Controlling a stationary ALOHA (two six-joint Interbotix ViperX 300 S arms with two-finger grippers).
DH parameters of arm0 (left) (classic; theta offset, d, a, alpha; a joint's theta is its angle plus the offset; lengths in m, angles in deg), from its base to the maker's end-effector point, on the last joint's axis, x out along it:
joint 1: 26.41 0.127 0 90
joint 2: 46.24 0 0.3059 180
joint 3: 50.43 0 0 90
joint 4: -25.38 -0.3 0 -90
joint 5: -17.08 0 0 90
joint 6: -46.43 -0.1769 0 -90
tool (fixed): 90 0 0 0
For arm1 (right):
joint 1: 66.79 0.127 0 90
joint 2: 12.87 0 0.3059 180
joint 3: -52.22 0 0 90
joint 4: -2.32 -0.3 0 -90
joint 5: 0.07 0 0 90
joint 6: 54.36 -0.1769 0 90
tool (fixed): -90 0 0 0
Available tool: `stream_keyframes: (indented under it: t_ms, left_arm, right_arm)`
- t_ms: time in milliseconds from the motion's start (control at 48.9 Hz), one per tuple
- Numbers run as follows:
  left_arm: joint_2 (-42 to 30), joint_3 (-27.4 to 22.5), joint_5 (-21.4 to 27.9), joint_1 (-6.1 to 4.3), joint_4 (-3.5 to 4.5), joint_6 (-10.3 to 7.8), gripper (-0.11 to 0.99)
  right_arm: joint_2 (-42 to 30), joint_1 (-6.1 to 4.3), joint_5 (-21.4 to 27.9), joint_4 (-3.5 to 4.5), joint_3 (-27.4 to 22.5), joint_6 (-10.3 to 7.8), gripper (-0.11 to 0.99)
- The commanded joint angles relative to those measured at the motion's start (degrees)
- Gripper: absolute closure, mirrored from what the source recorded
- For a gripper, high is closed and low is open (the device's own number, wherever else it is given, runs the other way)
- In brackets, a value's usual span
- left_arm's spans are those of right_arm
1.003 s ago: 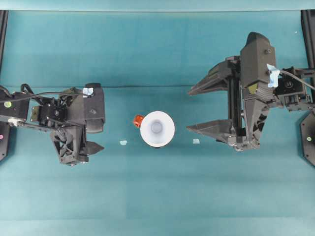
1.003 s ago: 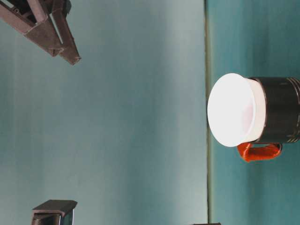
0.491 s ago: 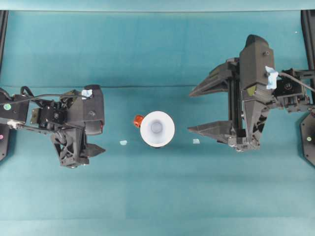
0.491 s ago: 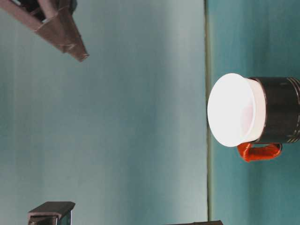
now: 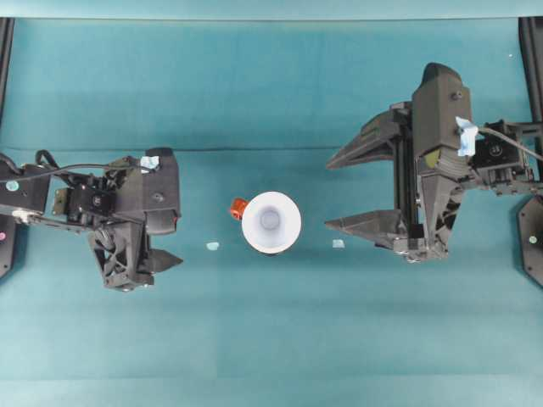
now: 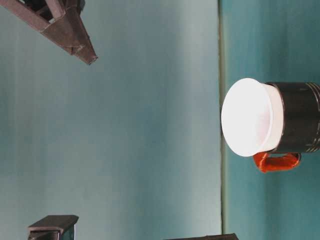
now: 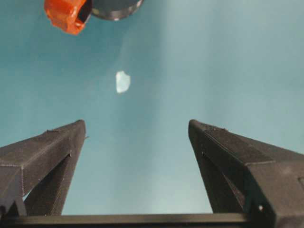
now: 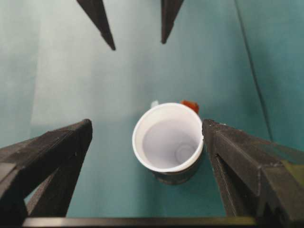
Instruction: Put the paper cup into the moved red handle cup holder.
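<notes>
Overhead view — paper cup [image 5: 271, 222] sits apart from the spread, empty right gripper [image 5: 329, 189].

1. Teal cloth [image 5: 271, 339] covers the table, with a crease line running across it in the overhead view.
2. Small pale scrap [image 5: 212, 246] lies flat on the cloth.
3. Second pale scrap [image 5: 338, 243] lies flat, well apart from the first.
4. Plain teal backdrop [image 6: 150, 125] stands behind the table.
</notes>
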Motion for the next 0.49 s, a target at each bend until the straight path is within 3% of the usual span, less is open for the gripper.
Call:
stream_keyframes:
  t_ms: [0,471]
  left_arm:
    - [0.3,-0.4,-0.4,-0.18,-0.26,0.0,-0.08]
    - [0.3,-0.4,-1.3,-0.18,-0.26,0.09,-0.08]
  right_arm:
    - [0.4,0.18,-0.2,0.09,-0.4,-0.18,0.01]
    - [0.4,0.18,-0.2,0.09,-0.3,-0.26,0.01]
